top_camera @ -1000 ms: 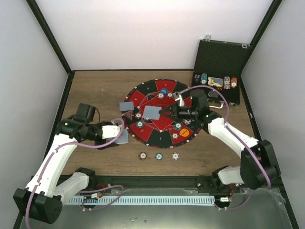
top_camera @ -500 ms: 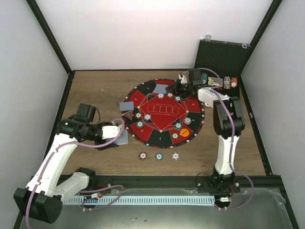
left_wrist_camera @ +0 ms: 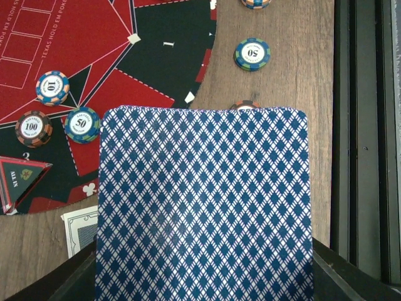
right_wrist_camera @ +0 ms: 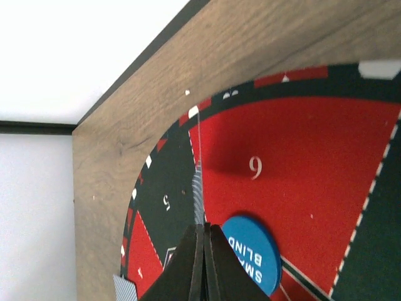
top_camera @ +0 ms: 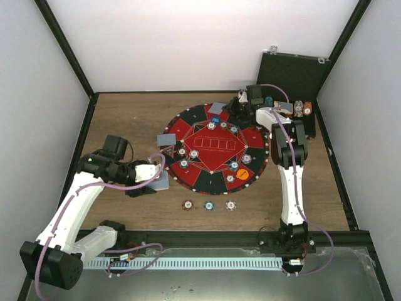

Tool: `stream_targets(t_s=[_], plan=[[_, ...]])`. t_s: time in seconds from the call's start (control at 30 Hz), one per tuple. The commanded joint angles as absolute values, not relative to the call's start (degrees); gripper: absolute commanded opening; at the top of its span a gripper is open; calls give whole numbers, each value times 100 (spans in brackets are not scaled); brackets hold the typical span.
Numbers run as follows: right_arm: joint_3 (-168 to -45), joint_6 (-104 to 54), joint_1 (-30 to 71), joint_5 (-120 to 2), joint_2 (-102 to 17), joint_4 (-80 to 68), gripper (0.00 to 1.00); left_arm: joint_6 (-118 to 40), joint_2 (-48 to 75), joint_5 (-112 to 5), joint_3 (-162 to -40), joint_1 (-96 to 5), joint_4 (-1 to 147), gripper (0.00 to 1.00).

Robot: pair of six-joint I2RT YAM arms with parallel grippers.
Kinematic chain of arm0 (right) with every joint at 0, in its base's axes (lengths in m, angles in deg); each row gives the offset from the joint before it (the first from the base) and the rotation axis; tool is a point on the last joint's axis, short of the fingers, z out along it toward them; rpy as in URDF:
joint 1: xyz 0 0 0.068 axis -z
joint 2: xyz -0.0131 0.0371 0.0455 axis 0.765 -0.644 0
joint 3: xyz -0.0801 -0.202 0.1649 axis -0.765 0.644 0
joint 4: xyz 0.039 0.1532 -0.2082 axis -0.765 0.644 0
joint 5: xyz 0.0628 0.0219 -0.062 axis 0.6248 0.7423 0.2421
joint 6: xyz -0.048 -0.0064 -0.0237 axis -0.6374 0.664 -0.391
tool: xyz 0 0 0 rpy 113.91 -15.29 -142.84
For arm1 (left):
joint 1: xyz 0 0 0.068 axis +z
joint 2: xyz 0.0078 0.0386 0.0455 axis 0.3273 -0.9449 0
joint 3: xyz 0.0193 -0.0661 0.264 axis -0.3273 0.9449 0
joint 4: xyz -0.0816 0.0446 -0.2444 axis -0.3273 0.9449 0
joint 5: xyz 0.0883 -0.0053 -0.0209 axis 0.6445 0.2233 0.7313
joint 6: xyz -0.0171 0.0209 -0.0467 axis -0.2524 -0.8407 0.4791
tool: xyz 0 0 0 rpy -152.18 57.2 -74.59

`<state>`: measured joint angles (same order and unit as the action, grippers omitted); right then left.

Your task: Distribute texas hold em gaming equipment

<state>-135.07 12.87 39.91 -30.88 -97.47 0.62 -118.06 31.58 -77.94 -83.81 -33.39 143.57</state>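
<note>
Wood-grain bench (top_camera: pixel 125 119), matt brown, and on it the round mat (top_camera: pixel 216 164) looks a flat, matt, cloth-like red and black. In the left claw (top_camera: pixel 153 180) the diamond-back card (left_wrist_camera: pixel 203 207) has a smooth, faintly sheeny paper finish, and the chips (left_wrist_camera: pixel 252 54) beside it look like hard plastic with printed centres. Right claw (right_wrist_camera: pixel 202 237), matt black plastic fingers, pinches a paper-thin card (right_wrist_camera: pixel 198 188) edge-on near the smooth blue button disc (right_wrist_camera: pixel 252 252)

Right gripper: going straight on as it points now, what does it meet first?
Probably the far edge of the mat, just beyond the card that the right gripper holds; its height is unclear.
</note>
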Motion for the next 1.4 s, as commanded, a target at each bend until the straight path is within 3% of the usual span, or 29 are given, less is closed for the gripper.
stream_targets(t_s=[0.0, 0.1, 0.17, 0.3, 0.47, 0.7, 1.03, 1.37], plan=[[-14119, 1147, 4037, -3332, -9998, 417, 1, -11823, 3103, -7982, -8431, -3326, 14294, 4], [-14303, 1024, 4033, -3376, -10105, 727, 8, -11776, 3049, -7994, -8450, -3326, 14267, 4], [-14333, 912, 4040, -3427, -10091, 907, 20, -11737, 3026, -8008, -8470, -3326, 14261, 4], [-14311, 667, 4035, -3598, -9833, 1314, 34, -11659, 3002, -8023, -8483, -3326, 14210, 4], [-13879, 441, 4033, -3867, -9085, 1634, 39, -11538, 2950, -7948, -8493, -3326, 14122, 4], [-11850, 533, 3789, -3785, -7285, 1164, 47, -11479, 2993, -7843, -8532, -3326, 14095, 4], [-8682, 1534, 1809, -3285, -4369, -208, 88, -11489, 3215, -7861, -8537, -3326, 14219, 4], [-7961, 2301, 219, -3188, -3732, -1030, 92, -11571, 3362, -7915, -8429, -3326, 14280, 4]])
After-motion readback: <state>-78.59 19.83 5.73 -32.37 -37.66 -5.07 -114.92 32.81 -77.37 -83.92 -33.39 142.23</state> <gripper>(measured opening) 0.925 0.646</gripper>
